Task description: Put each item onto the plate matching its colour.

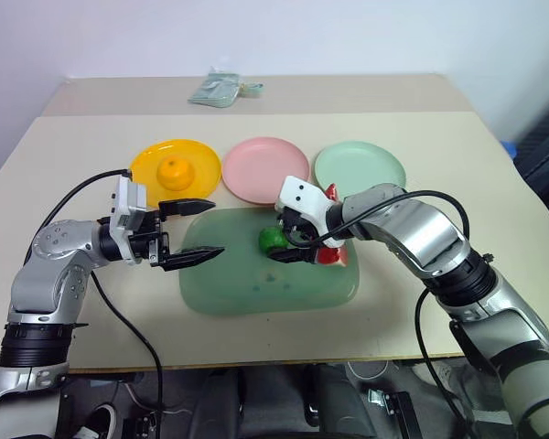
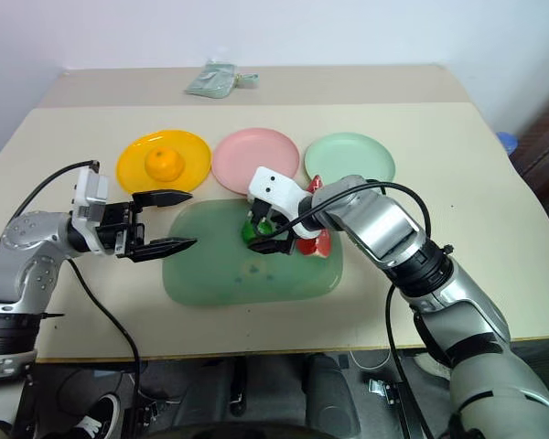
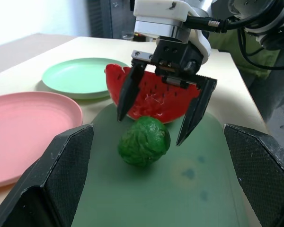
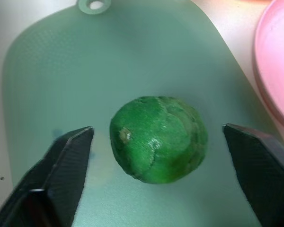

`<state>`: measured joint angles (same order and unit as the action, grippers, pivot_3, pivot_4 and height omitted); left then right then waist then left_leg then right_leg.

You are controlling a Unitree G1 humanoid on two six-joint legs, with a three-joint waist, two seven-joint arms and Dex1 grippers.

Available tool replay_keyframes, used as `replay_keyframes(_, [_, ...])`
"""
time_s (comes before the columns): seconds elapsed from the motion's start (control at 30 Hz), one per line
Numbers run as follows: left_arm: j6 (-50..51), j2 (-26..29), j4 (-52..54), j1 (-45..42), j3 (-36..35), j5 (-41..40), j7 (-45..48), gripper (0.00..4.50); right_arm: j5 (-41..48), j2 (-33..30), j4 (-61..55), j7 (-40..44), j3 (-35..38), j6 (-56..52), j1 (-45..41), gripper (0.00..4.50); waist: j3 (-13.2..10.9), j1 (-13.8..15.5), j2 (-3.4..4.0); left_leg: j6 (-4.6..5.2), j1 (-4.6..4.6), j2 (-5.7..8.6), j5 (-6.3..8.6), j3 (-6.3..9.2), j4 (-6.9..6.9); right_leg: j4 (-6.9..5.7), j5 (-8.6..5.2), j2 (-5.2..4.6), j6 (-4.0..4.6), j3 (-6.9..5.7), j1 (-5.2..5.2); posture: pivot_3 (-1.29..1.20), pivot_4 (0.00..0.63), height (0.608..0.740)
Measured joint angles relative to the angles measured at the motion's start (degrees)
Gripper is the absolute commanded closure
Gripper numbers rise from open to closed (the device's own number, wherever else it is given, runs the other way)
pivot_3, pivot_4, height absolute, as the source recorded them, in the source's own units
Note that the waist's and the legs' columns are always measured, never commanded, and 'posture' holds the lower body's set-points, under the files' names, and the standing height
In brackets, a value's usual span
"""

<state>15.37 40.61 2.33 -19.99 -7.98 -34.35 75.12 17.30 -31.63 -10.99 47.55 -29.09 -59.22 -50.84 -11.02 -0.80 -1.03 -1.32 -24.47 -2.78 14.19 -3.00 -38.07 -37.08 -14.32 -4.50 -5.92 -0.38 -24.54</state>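
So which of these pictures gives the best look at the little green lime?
The right wrist view: the lime sits large and unblocked between that hand's fingers. The left wrist view shows it smaller, before the watermelon. In the head views the right hand partly covers it.

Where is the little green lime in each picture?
Left eye view: lime on the green mat, just left of the watermelon wedge.
Right eye view: lime, same spot.
Left wrist view: lime in the middle, below the right gripper.
Right wrist view: lime in the centre, between the fingers.
Shared landmark: the green mat.
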Motion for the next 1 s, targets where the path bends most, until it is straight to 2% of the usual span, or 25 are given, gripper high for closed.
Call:
replay_keyframes(0.1, [-0.4,0.0,0.0,0.1,0.0,0.1,0.1,0.0,-0.4,0.1,0.0,0.2,0.1,0.7,0.0,2.76,0.0,0.0,0.0,0.0,0.0,0.0,0.0,0.0,0.0,0.0,0.0,0.0,0.0,0.0,0.0,0.0,0.15,0.74])
replay_keyframes(0.47, [-1.0,0.0,-0.1,0.1,0.0,0.1,0.1,0.0,-0.7,0.1,0.0,1.3,0.5,0.8,0.1,2.76,0.0,0.1,0.0,0.0,0.0,0.0,0.0,0.0,0.0,0.0,0.0,-0.01,0.0,0.0,0.0,0.0,0.15,0.74])
replay_keyframes(0.6, [-1.1,0.0,-0.1,0.1,0.0,0.1,0.1,0.0,-1.9,-1.0,-0.3,2.4,0.0,2.9,0.6,3.56,0.0,0.1,0.0,0.0,0.0,0.01,0.0,-0.01,0.0,0.01,0.0,-0.01,0.0,0.0,0.0,0.0,0.15,0.74])
replay_keyframes(0.7, [-1.1,0.0,-0.1,0.1,0.0,0.1,0.0,0.0,-2.2,-1.0,-0.7,2.5,0.2,3.2,0.9,3.93,0.0,0.0,0.0,0.0,0.01,0.0,0.0,0.0,0.0,0.0,0.0,-0.01,0.0,0.0,0.0,0.0,0.15,0.74])
replay_keyframes(0.87, [-0.9,0.0,-0.1,0.1,0.0,0.0,-0.3,0.0,-0.2,-0.9,-0.8,3.8,3.0,1.9,0.8,4.02,0.0,0.1,0.0,0.0,0.0,0.0,0.0,0.0,-0.01,0.01,0.0,-0.01,0.0,0.0,0.0,0.0,0.15,0.74])
replay_keyframes(1.0, [-0.8,0.0,-0.1,0.0,-0.1,-0.1,-0.6,0.0,3.2,-0.5,0.4,4.2,10.7,0.6,-2.4,4.02,0.0,0.1,0.01,0.0,0.0,0.0,0.0,0.0,0.0,0.01,0.0,-0.01,0.0,0.0,0.0,0.0,0.15,0.74])
